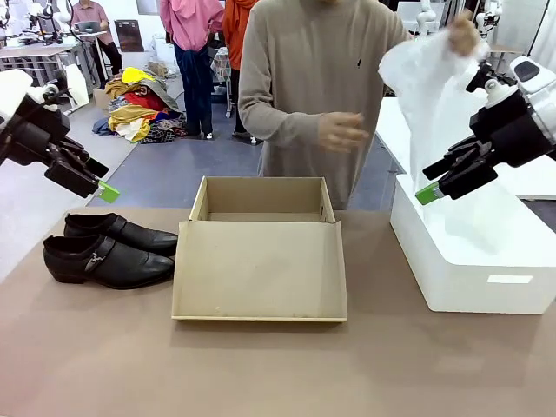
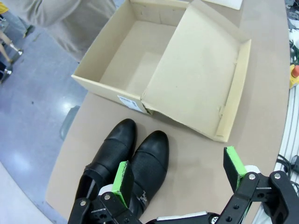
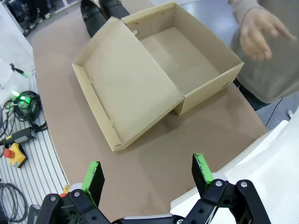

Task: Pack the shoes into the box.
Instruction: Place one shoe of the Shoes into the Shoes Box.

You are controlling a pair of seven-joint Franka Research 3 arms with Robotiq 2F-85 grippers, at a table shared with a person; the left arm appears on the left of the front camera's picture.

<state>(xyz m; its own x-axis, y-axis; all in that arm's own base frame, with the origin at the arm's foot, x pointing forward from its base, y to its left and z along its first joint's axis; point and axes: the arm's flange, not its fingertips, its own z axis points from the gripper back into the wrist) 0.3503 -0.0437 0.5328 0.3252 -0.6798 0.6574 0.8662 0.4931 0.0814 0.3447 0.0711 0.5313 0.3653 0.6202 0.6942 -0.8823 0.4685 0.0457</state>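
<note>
Jaws spread and empty on both left gripper (image 2: 177, 175) and right gripper (image 3: 147, 176). Black dress shoes (image 1: 109, 248) lie near the left edge of the table (image 1: 87, 365), beside the open, empty cardboard shoebox (image 1: 261, 198); neither is packed yet.

The left gripper (image 2: 178, 171), jaws wide apart, hangs above the shoes (image 2: 149, 158) beside the open box (image 2: 105, 86).

Blue-grey floor (image 1: 165, 178); colourful clothes heap (image 1: 139, 109); brown tabletop (image 1: 261, 373)

The brown surface (image 1: 87, 365) before me carries the open box (image 1: 261, 269) at its middle. The shoes (image 1: 109, 252) lie just left of it, and a white box (image 1: 469, 261) stands to its right.
</note>
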